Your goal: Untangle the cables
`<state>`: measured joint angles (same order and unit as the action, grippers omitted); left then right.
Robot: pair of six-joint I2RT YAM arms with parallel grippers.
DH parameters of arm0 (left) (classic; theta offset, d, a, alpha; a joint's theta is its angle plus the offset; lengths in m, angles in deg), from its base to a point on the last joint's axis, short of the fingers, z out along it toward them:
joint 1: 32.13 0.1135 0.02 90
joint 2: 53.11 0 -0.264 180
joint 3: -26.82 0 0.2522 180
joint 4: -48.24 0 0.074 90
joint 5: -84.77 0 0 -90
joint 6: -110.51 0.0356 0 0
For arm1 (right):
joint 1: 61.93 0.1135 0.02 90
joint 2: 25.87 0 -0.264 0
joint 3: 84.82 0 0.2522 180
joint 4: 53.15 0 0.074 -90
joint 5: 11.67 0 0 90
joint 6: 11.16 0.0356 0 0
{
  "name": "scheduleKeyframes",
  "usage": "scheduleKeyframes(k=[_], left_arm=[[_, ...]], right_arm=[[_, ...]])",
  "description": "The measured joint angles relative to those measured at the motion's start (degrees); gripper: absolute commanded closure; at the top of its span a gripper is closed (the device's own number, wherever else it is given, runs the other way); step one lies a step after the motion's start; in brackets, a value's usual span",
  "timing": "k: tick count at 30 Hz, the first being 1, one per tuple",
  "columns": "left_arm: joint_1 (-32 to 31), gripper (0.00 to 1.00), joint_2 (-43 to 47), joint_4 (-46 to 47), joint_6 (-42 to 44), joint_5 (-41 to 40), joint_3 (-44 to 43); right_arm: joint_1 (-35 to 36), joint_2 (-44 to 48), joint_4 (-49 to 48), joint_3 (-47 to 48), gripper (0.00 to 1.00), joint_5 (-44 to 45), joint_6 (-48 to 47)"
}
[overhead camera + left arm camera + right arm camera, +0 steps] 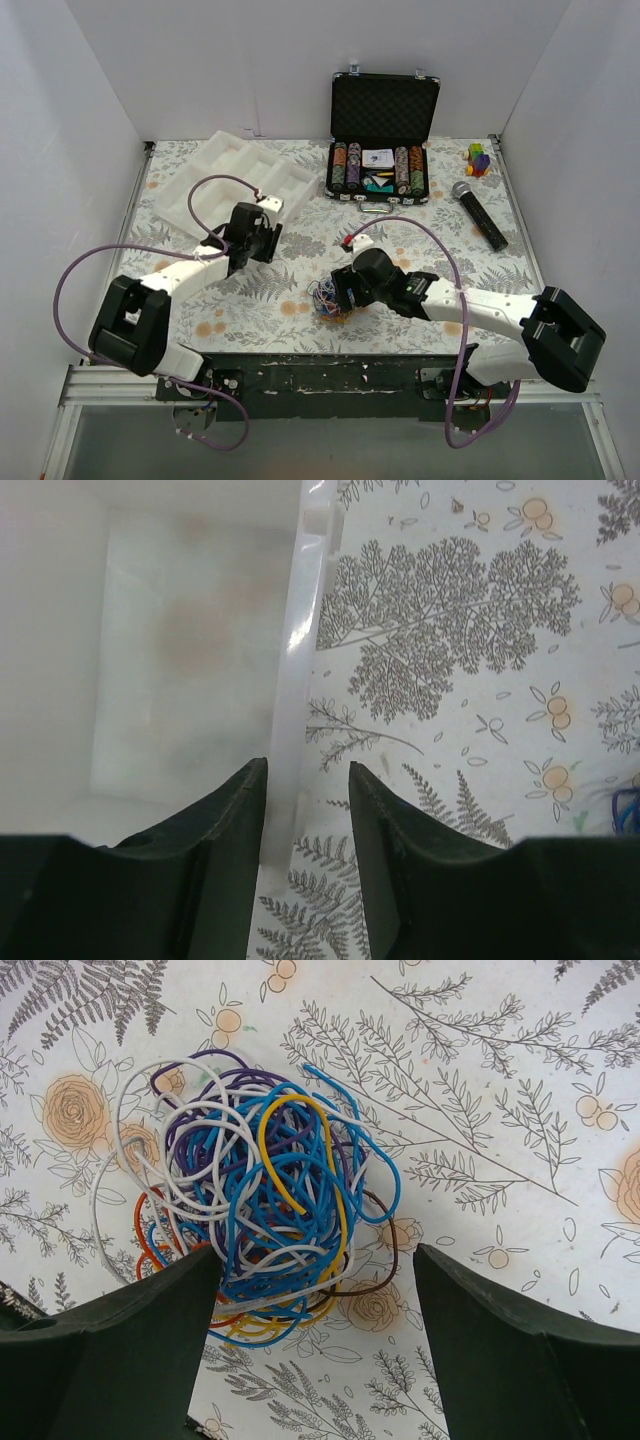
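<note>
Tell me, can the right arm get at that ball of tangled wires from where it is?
Probably yes: the right gripper is open just above the cable tangle, and nothing lies between them.

1 cable tangle (268, 1192), 1 tray (225, 160), 1 microphone (480, 214)

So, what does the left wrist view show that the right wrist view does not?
Only the left wrist view: the white tray, its wall between the fingers of the left gripper, with a gap on one side. Only the right wrist view: the cables, one tangle of blue, purple, white, yellow and orange, between the open fingers of the right gripper. Both: the flowered tablecloth and dark fingers at the bottom. A blue speck at the left view's edge may be cables; too small to tell.
</note>
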<state>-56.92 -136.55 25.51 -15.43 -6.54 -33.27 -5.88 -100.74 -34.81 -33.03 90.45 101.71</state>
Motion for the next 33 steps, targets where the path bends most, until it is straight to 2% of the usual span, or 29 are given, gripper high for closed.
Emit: scheduleKeyframes(k=[8,13,18,25,26,27,28,29,31,33], left_arm=[[-3.2,0.65,10.0,-6.3,-0.1,1.0,4.9],[-4.9,0.65,12.2,-9.3,-0.4,3.4,4.9],[-6.2,0.72,12.3,-10.8,1.6,2.7,4.9],[-8.0,0.81,18.9,-17.7,10.4,0.4,7.1],[-8.0,0.78,20.6,-18.7,11.9,-0.1,7.9],[-8.0,0.66,22.2,-19.6,13.2,-0.5,8.6],[-8.0,0.4,23.8,-20.5,14.4,-1.0,9.3],[-8.0,0.2,25.1,-21.3,15.5,-1.3,9.9],[-8.0,0.04,27.0,-22.7,16.4,-1.6,10.2],[-8.0,0.02,27.3,-23.2,15.3,-1.9,9.3]], right_arm=[[0.0,1.4,1.1,-0.4,0.16,3.1,0.7],[-0.1,1.7,1.6,-0.8,0.21,4.2,1.2],[-0.1,3.9,2.6,-2.5,0.29,4.7,1.6],[-0.5,6.8,4.6,-3.3,0.31,5.5,2.1],[-0.6,7.0,4.7,-3.3,0.31,5.5,2.0],[-0.8,7.2,4.8,-3.3,0.31,5.5,2.0],[-0.9,7.3,4.9,-3.3,0.31,5.5,2.0],[-1.0,7.3,5.0,-3.3,0.3,5.5,1.9],[-1.3,7.4,5.8,-2.9,0.29,5.5,1.8],[-1.3,7.4,6.1,-2.3,0.27,5.6,1.6]])
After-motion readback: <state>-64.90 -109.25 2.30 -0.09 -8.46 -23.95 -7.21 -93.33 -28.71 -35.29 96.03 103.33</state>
